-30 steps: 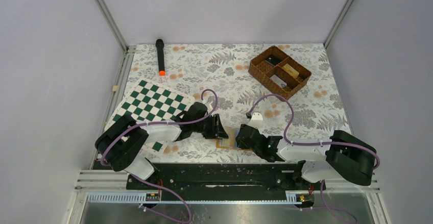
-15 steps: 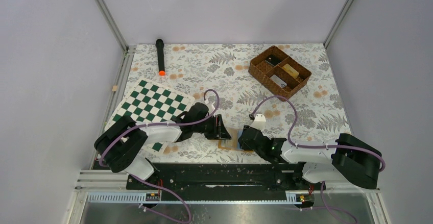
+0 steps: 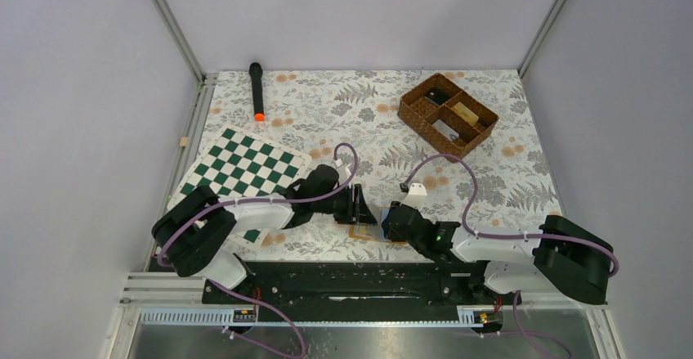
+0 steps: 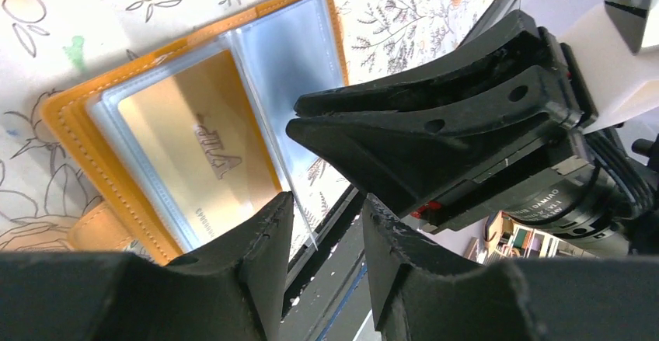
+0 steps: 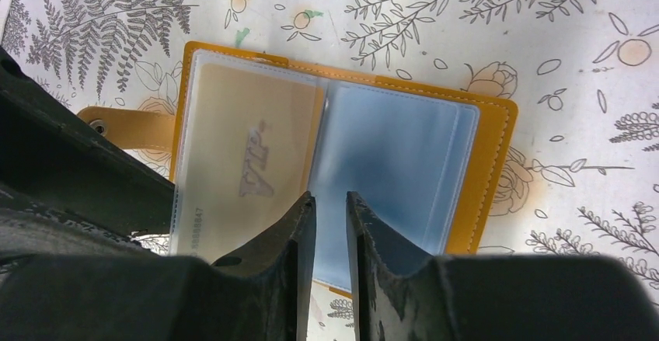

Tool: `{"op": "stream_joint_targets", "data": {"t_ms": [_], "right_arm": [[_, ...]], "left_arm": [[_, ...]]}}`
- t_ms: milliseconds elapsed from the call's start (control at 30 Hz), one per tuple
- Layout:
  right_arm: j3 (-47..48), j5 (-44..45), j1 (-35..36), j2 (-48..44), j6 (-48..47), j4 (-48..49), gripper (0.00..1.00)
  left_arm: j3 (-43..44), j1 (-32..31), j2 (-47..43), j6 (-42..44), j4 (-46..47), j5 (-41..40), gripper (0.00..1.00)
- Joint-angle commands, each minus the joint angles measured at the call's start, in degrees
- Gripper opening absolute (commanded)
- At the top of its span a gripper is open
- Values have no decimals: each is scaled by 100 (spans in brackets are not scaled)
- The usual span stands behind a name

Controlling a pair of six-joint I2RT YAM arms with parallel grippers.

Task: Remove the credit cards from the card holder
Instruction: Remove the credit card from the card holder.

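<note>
Lying open beneath right tool (image 5: 330,200): card holder (image 5: 388,154)

In the top view the card holder (image 3: 358,232), close to the near edge of the table (image 3: 343,105), lies almost wholly under the left gripper (image 3: 360,205) and the right gripper (image 3: 390,217); only slivers of tan, orange and blue show. From the right wrist, that gripper's fingers (image 5: 291,263) cover the near edge of the light blue card (image 5: 388,162) and a corner of the beige card (image 5: 233,139), whose small print is too blurred to read. The wicker basket (image 3: 425,130) holds things too small to name. The left arm (image 3: 261,209) hides part of the chessboard (image 3: 245,163).
</note>
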Motion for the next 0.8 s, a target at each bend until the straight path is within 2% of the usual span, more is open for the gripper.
{"op": "stream_joint_targets", "data": {"t_ms": [0, 167, 533, 767], "right_arm": [[-110, 198, -18, -351, 129, -246, 28], [-309, 492, -16, -941, 165, -460, 26], [-432, 632, -17, -1392, 180, -753, 26], [-521, 876, -16, -2263, 287, -1400, 28]], "left_arm": [[256, -45, -59, 10, 397, 114, 38], [341, -64, -7, 18, 358, 102, 37], [594, -180, 337, 36, 336, 185, 35], [676, -313, 589, -48, 468, 166, 34]]}}
